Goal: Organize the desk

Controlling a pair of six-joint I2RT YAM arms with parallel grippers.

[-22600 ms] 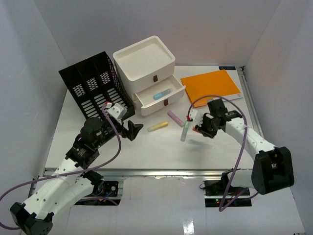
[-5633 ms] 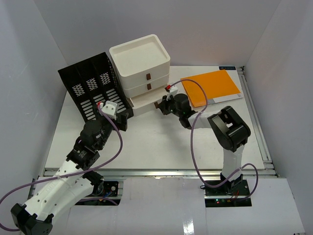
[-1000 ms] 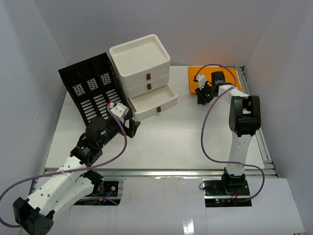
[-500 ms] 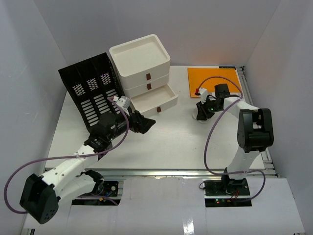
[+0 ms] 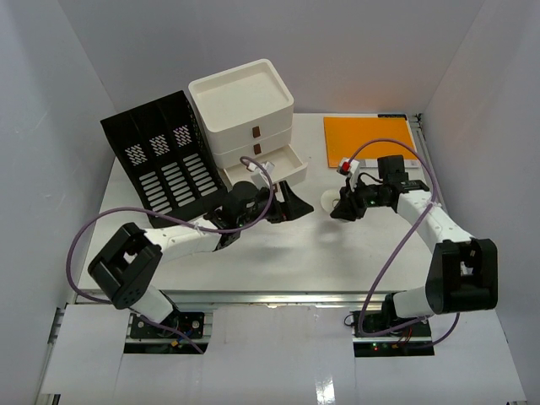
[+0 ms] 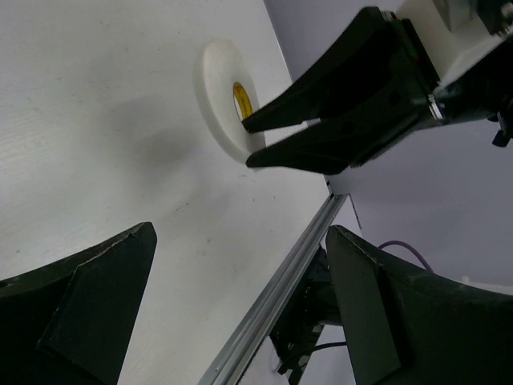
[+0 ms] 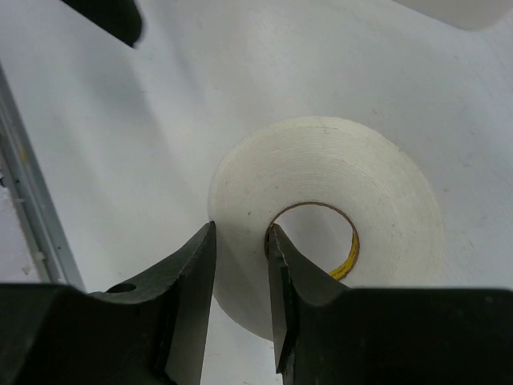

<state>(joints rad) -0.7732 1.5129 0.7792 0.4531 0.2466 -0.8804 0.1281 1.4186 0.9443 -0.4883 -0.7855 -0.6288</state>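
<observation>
White tape roll [image 7: 391, 200] between right fingers [image 7: 189, 305]

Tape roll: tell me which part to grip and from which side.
Grip the tape roll by its ring wall from above, one finger in the core hole, one outside. It is held tilted above the desk, and only the wall is narrow enough. The right pincer straddles it that way.

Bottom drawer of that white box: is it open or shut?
Open: the bottom drawer juts forward from the white drawer box, its inside showing.
</observation>
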